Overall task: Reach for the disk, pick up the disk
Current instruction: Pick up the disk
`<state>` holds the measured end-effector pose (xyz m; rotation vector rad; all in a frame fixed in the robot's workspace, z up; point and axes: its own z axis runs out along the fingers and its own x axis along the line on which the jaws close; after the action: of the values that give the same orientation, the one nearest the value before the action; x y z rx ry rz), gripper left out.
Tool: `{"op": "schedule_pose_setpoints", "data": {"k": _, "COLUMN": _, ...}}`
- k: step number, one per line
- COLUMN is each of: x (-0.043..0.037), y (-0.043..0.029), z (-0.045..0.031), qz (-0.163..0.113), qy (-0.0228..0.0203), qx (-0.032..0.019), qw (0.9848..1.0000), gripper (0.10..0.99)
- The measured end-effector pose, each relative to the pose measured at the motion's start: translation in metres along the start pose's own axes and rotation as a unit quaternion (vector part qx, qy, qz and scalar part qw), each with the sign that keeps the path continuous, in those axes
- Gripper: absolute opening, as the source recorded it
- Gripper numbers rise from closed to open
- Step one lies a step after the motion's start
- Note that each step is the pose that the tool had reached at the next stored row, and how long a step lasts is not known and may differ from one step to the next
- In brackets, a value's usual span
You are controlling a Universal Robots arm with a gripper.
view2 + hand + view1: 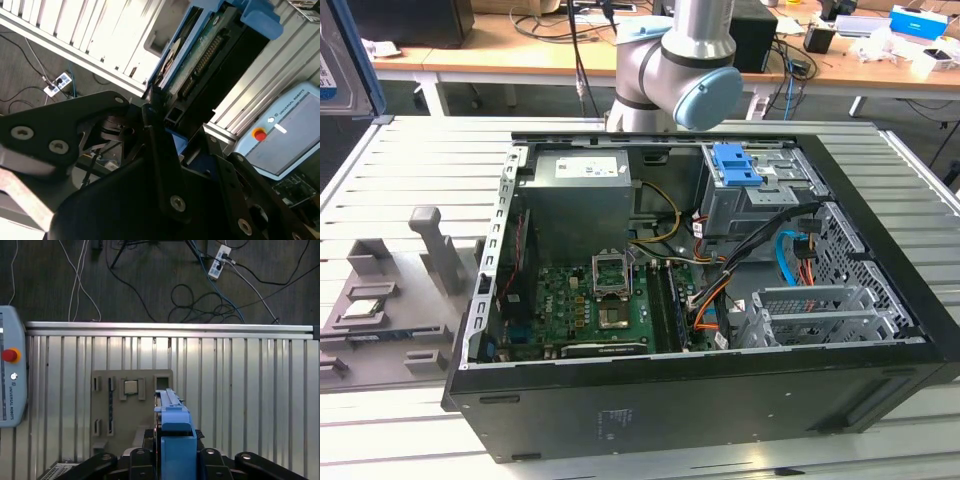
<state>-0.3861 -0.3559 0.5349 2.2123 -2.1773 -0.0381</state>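
1. Gripper [166, 117] – pinches the disk [210, 50] at one end, fingers [153, 131] pressed against it.
2. Disk – held edge-on above the slatted table [240, 390], beside the grey fixture plate [101, 405], inboard of the table's edge.
3. Open computer case [700, 400] lies mid-table.

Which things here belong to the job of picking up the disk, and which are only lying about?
Belong to the job:
- disk
- gripper, closed on the disk

Lying about:
- computer case
- grey tray
- small square chip
- control tablet
- power strip
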Motion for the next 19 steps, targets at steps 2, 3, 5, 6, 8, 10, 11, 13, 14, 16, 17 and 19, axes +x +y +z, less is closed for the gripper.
{"op": "schedule_pose_setpoints", "data": {"k": 2, "x": 0.0, "y": 0.0001, "z": -0.0051, "qz": 0.0, "qy": 0.0, "qx": -0.0002, "qw": 1.0, "gripper": 0.369}}
{"op": "schedule_pose_setpoints", "data": {"k": 3, "x": 0.0, "y": 0.0002, "z": -0.0072, "qz": 0.0, "qy": 0.0, "qx": -0.0002, "qw": 1.0, "gripper": 0.369}}
{"op": "schedule_pose_setpoints", "data": {"k": 5, "x": 0.0001, "y": 0.0003, "z": -0.0133, "qz": 0.0, "qy": 0.0, "qx": -0.0003, "qw": 1.0, "gripper": 0.369}}
{"op": "schedule_pose_setpoints", "data": {"k": 6, "x": 0.0001, "y": 0.0004, "z": -0.0156, "qz": 0.0, "qy": 0.0, "qx": -0.0004, "qw": 1.0, "gripper": 0.369}}
{"op": "schedule_pose_setpoints", "data": {"k": 8, "x": 0.0001, "y": 0.0006, "z": -0.0227, "qz": 0.0, "qy": 0.0, "qx": -0.0006, "qw": 1.0, "gripper": 0.369}}
{"op": "schedule_pose_setpoints", "data": {"k": 10, "x": 0.0001, "y": 0.0007, "z": -0.0271, "qz": 0.0, "qy": 0.0, "qx": -0.0007, "qw": 1.0, "gripper": 0.369}}
{"op": "schedule_pose_setpoints", "data": {"k": 11, "x": 0.0001, "y": 0.0008, "z": -0.0293, "qz": 0.0, "qy": 0.0, "qx": -0.0008, "qw": 1.0, "gripper": 0.369}}
{"op": "schedule_pose_setpoints", "data": {"k": 13, "x": 0.0001, "y": 0.001, "z": -0.0362, "qz": 0.0, "qy": 0.0, "qx": -0.001, "qw": 1.0, "gripper": 0.369}}
{"op": "schedule_pose_setpoints", "data": {"k": 14, "x": 0.0001, "y": 0.0011, "z": -0.0399, "qz": 0.0, "qy": 0.0, "qx": -0.0011, "qw": 1.0, "gripper": 0.369}}
{"op": "schedule_pose_setpoints", "data": {"k": 16, "x": 0.0002, "y": 0.0012, "z": -0.0448, "qz": 0.0, "qy": 0.0, "qx": -0.0012, "qw": 1.0, "gripper": 0.369}}
{"op": "schedule_pose_setpoints", "data": {"k": 17, "x": 0.0002, "y": 0.0013, "z": -0.0485, "qz": 0.0, "qy": 0.0, "qx": -0.0014, "qw": 1.0, "gripper": 0.369}}
{"op": "schedule_pose_setpoints", "data": {"k": 19, "x": 0.0002, "y": 0.0014, "z": -0.0528, "qz": 0.0, "qy": 0.0, "qx": -0.0015, "qw": 1.0, "gripper": 0.369}}
